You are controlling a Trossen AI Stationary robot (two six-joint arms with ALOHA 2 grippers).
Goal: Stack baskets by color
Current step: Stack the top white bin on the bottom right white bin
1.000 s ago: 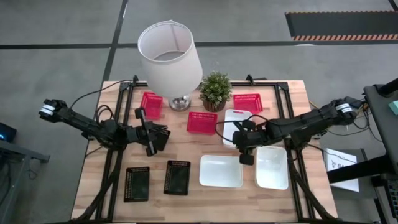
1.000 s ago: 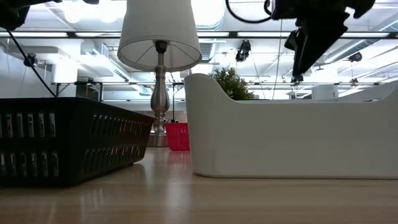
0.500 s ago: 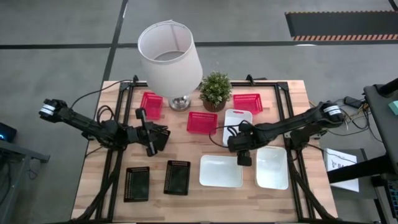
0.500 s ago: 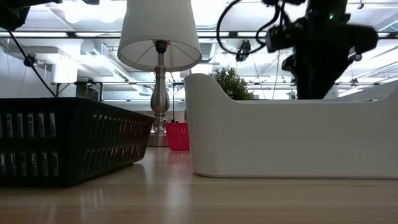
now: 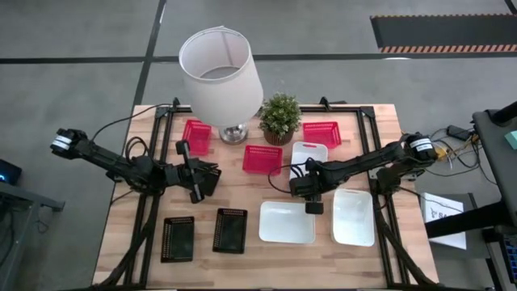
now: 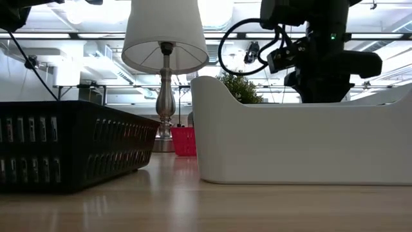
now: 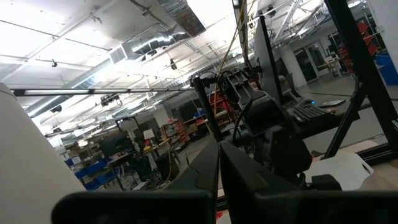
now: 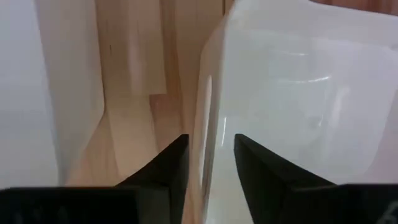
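At the near right of the light wooden table (image 5: 242, 190), the right gripper (image 5: 313, 207) hangs over the upper right corner of the near-centre white shallow plastic basket (image 5: 286, 223), beside the gap that separates it from the second white basket (image 5: 354, 218) at the near right. The right wrist view shows its two dark fingers (image 8: 173, 163) parted and straddling a white basket's thin side wall, one inside and one outside, not yet pinching it. The third white basket (image 5: 307, 155) lies farther back, behind the arm; three red mesh-sided baskets (image 5: 262, 159) sit in the back row near the white-shaded lamp (image 5: 220, 74) and small potted green plant (image 5: 280, 115), and two black mesh baskets (image 5: 230, 230) lie at the near left. The left gripper (image 5: 195, 172) waits at mid-left, fingers pressed together; a third black basket is partly visible beneath them. Judged risk: the grip would take only one thin edge, so the basket may tilt, slip or drag against its neighbour when lifted; a closing off-centre could push the wall aside instead. The high view gives the layout but hides the finger gap; the wrist view shows the straddle but not which basket; the low view shows the arm only behind a white wall (image 6: 302, 142).
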